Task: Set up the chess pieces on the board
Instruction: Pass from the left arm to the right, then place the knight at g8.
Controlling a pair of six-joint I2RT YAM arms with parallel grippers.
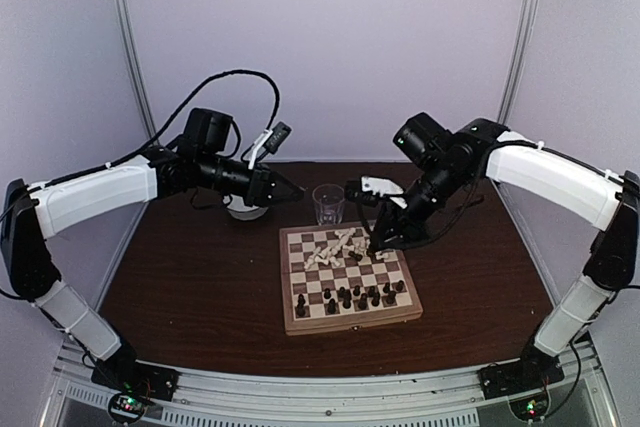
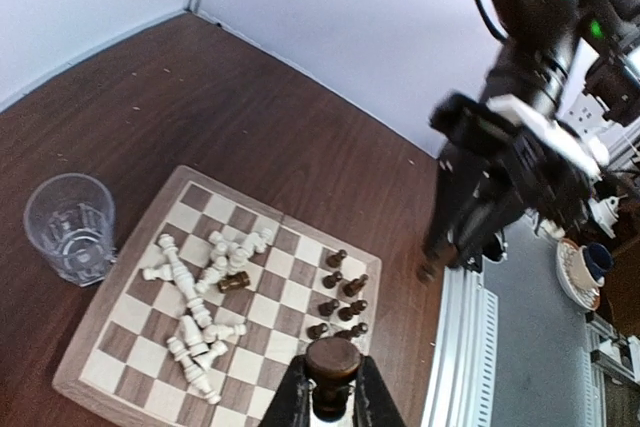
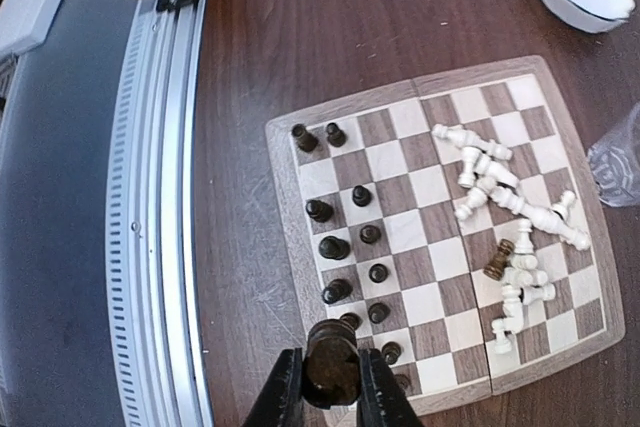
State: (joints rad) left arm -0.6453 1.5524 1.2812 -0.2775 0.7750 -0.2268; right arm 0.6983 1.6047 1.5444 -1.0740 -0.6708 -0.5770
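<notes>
The board (image 1: 350,319) lies mid-table. Cream-white chess pieces (image 1: 335,245) lie toppled in a heap on its far half, and dark chess pieces (image 1: 355,297) stand along its near rows. My left gripper (image 1: 295,190) hovers off the board's far-left corner, shut on a dark piece (image 2: 332,362). My right gripper (image 1: 375,242) hangs over the board's far-right part, shut on another dark piece (image 3: 330,359). In the left wrist view the board (image 2: 280,345) shows the cream heap (image 2: 200,297) and one dark piece (image 2: 234,282) lying among it. The right wrist view looks down on the board (image 3: 416,298) and its standing dark pieces (image 3: 345,247).
A clear glass (image 1: 327,204) stands just beyond the board's far edge. A white bowl (image 1: 247,209) sits on the table under the left arm. Grey walls close the back and sides, and a metal rail (image 1: 330,392) runs along the near edge.
</notes>
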